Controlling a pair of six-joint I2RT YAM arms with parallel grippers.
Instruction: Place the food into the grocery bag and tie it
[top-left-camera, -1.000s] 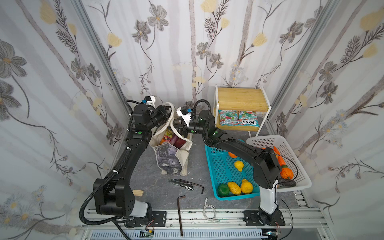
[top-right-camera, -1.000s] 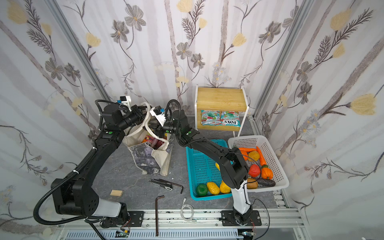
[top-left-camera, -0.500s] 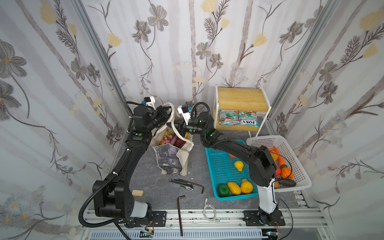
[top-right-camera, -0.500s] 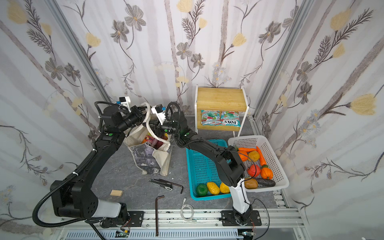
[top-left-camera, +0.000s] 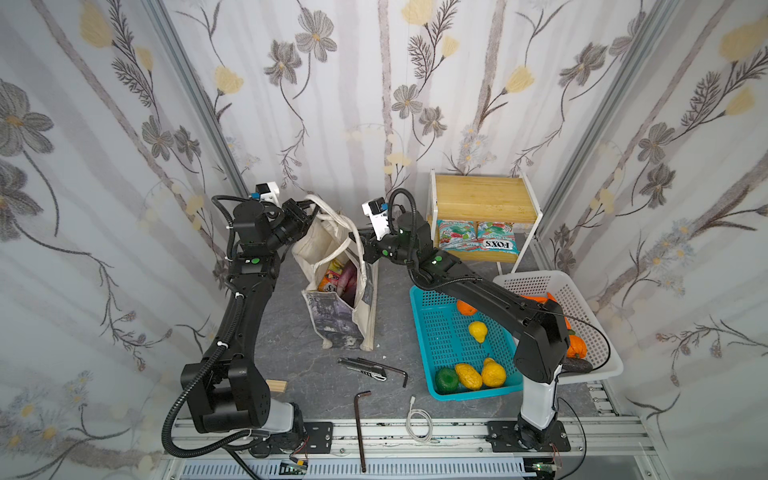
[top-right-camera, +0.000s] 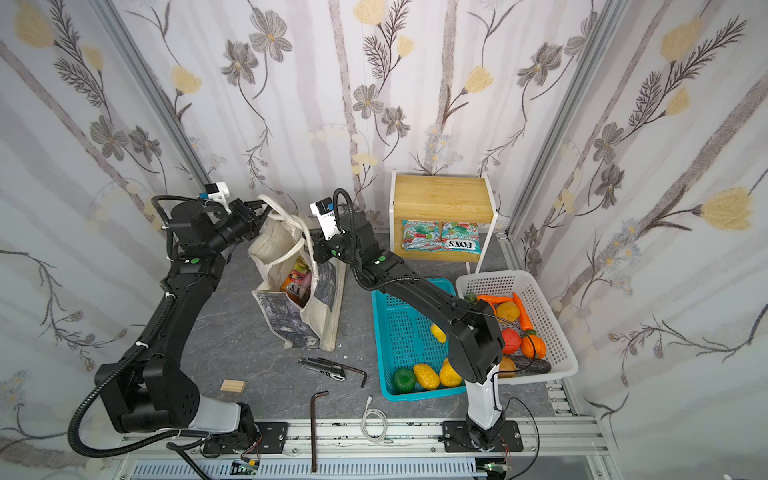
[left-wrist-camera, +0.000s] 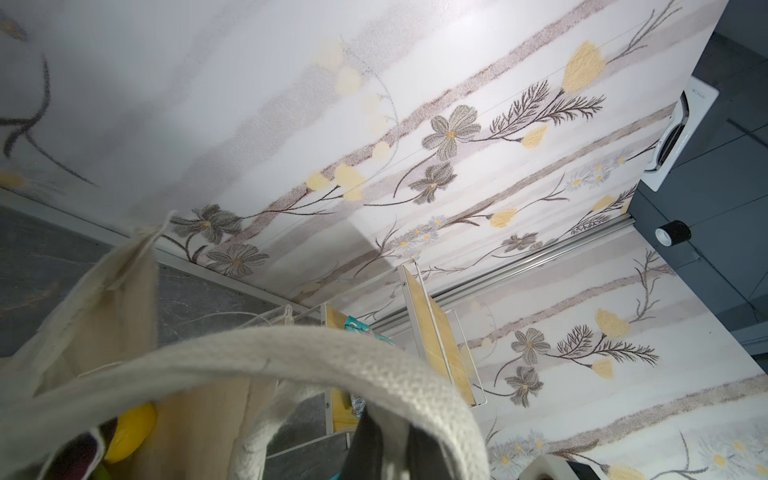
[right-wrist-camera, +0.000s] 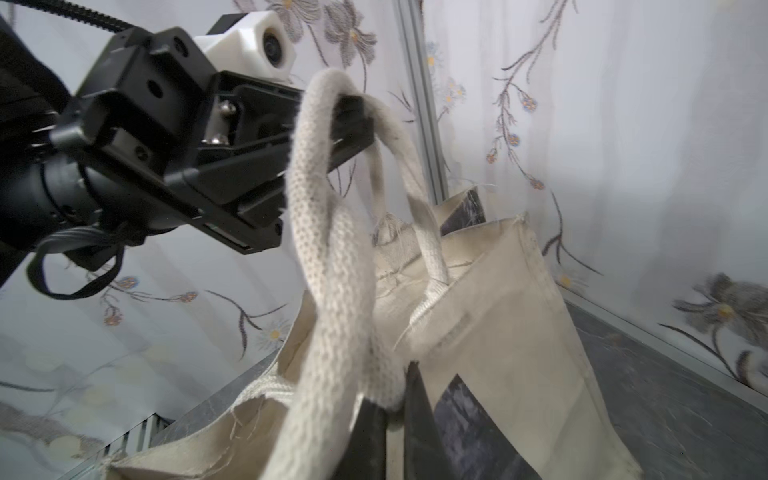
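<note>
Got left jaws pinching handle loop (right-wrist-camera: 399, 141) up high, right jaws pinching strap (right-wrist-camera: 332, 270) lower, across grocery bag (top-left-camera: 332, 320) mouth.

turquoise basket (top-left-camera: 441, 332), white basket (top-left-camera: 540, 283), wooden shelf (top-left-camera: 482, 199), cable (top-left-camera: 420, 424)

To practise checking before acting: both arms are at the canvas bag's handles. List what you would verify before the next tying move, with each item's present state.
1. Jaws of the left gripper shut on a handle: ok.
2. Jaws of the right gripper shut on handle cord: ok.
3. The two grippers on different handles: cannot tell.
4. Food inside the grocery bag: ok; an orange packet and pink fruit show in its mouth.
5. Bag standing, not tipped: ok.
6. Handles knotted: not ok; no knot visible.
</note>
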